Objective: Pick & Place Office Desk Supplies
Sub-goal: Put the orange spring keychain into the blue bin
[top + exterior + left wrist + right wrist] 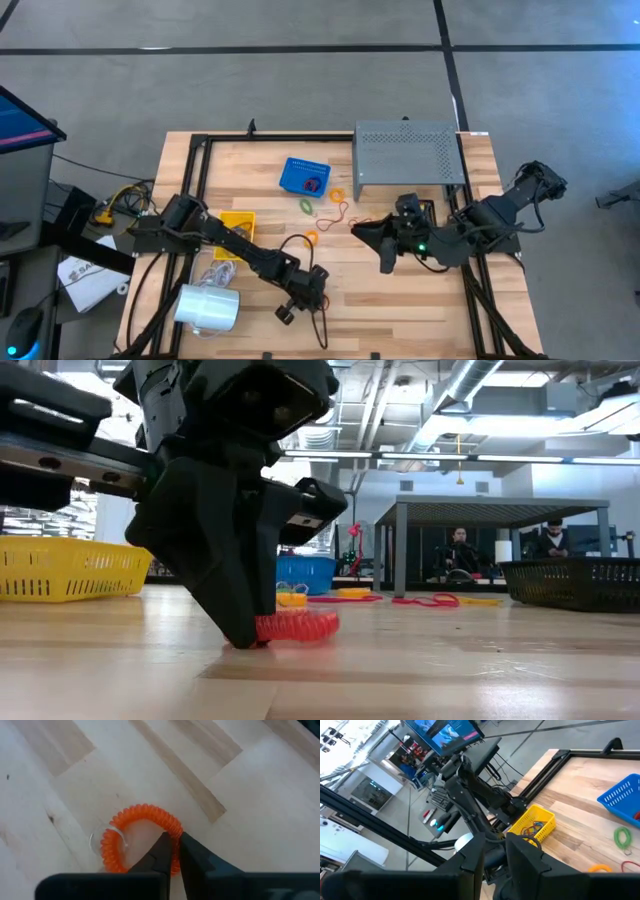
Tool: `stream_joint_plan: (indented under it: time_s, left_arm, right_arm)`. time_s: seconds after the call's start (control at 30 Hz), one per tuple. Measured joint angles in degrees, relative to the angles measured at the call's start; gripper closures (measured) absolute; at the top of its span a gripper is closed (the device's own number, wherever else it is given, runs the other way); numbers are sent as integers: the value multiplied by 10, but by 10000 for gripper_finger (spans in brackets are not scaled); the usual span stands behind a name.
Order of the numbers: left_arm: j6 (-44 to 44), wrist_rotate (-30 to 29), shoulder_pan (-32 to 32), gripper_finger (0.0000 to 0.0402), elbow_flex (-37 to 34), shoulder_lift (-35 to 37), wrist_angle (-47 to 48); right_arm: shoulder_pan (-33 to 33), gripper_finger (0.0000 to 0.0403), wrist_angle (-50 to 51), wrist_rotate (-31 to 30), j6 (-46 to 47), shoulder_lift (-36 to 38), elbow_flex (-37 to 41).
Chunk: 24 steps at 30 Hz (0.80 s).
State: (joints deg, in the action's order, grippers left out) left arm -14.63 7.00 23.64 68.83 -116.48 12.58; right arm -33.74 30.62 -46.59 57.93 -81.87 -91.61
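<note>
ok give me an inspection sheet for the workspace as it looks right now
Surface: wooden table, bare near front.
Job's things: orange coiled band pinched by left claw; yellow basket, blue basket, loose bands mid-table.
Clutter: white cylinder; grey perforated shelf.
Grippers: left claw shut on the coiled band at the table surface; right claw raised, nothing held.
Cables: cord by cylinder; wires at left edge.
Surroundings: monitor; seated people behind.
</note>
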Motion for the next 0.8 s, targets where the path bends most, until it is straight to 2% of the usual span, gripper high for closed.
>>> stream_joint_plan:
  time_s: [0.2,0.5,0.63,0.8]
  left_arm:
    - [21,-3,4,393,-6,48,30]
    - [77,-9,-29,395,-3,193,51]
    - [108,-16,-71,395,-21,267,59]
    - [153,-21,-161,395,-67,362,38]
  right_arm:
    - [-4,326,7,0,0,0,0]
    - [-4,326,27,0,0,0,0]
    - [-2,326,42,0,0,0,0]
    - [7,326,37,0,1,0,0]
